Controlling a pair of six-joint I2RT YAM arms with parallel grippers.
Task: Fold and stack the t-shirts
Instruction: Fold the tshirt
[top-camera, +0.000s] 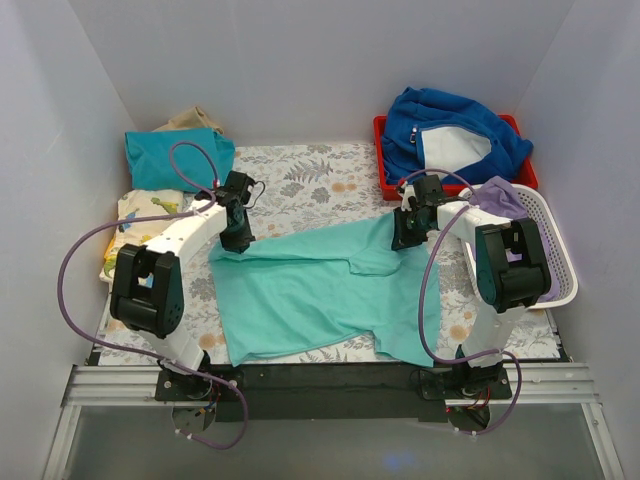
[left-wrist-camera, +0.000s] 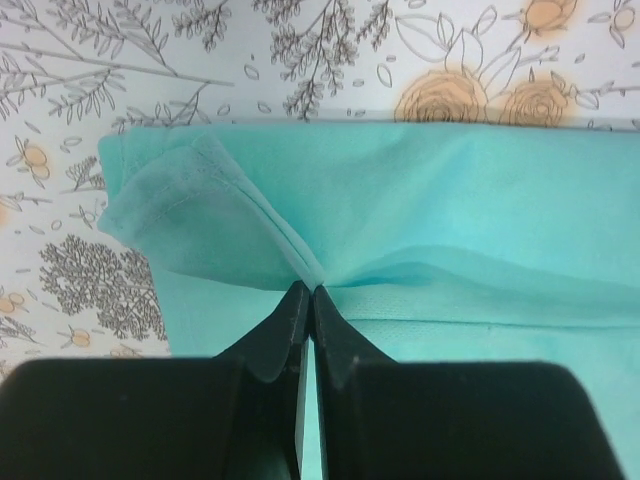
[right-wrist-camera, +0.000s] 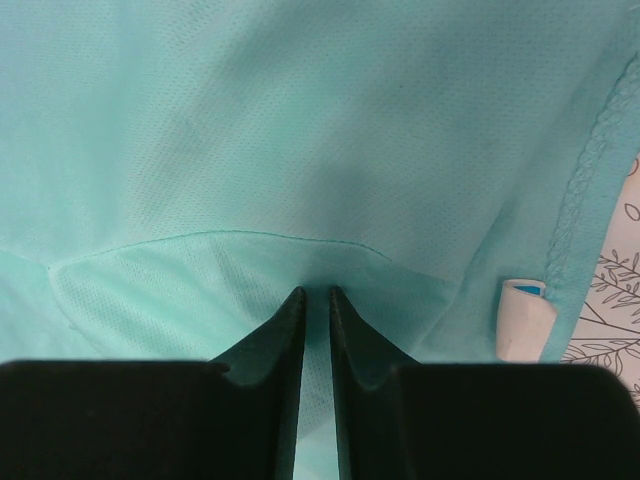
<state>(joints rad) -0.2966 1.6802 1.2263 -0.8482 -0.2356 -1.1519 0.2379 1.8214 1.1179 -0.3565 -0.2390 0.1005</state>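
The mint-turquoise t-shirt (top-camera: 320, 290) lies partly spread in the middle of the floral cloth. My left gripper (top-camera: 238, 240) is at its far left corner, shut on a pinched fold of the shirt (left-wrist-camera: 420, 200), with the fingertips (left-wrist-camera: 308, 292) together. My right gripper (top-camera: 408, 236) is at its far right edge, its jaws narrowly closed on the fabric (right-wrist-camera: 300, 130), with the tips (right-wrist-camera: 316, 294) pressed into it. The darker teal folded tee (top-camera: 175, 155) lies at the back left. The cream dinosaur-print tee (top-camera: 135, 225) lies in front of it, under my left arm.
A red bin (top-camera: 385, 175) at the back right holds the royal-blue fleece jacket (top-camera: 455, 130). A white basket (top-camera: 560, 265) stands on the right with a purple cloth (top-camera: 500, 195) in it. A white label (right-wrist-camera: 523, 318) shows near the shirt's hem (right-wrist-camera: 585, 170). White walls enclose the floral cloth (top-camera: 320, 175).
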